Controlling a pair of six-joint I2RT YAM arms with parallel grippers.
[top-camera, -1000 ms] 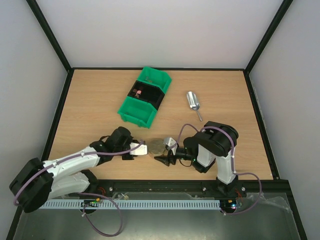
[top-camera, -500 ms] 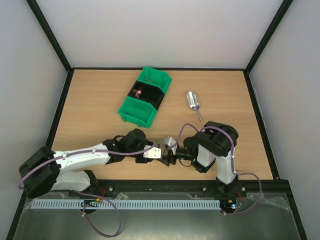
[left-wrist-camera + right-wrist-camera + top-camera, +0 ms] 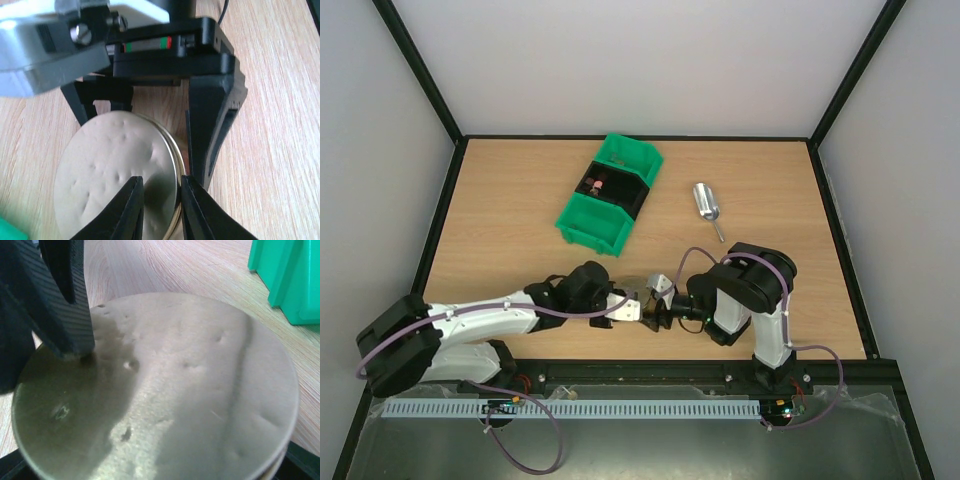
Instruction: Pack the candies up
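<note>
We counted two grippers, each with two fingers (image 3: 134, 210): the left gripper (image 3: 162, 197) and the right gripper (image 3: 656, 302). There was one round metal lid (image 3: 117, 170) at six o'clock on the one table (image 3: 500, 220), one metal scoop (image 3: 706, 203) at two o'clock, and one black bin (image 3: 611, 186) at eleven o'clock. We could not tell whether the green plastic (image 3: 592, 222) at either end of it was one bin or two. The candies (image 3: 598, 184) were too small to count.

The jar lid (image 3: 165, 390) is dull, brushed metal of a pale gold tone, its face pocked with small dents and smudges. The table (image 3: 520, 200) is matt wood-grain board, the green bin (image 3: 590, 222) smooth, glossy plastic, and the scoop (image 3: 705, 200) bright polished metal.
</note>
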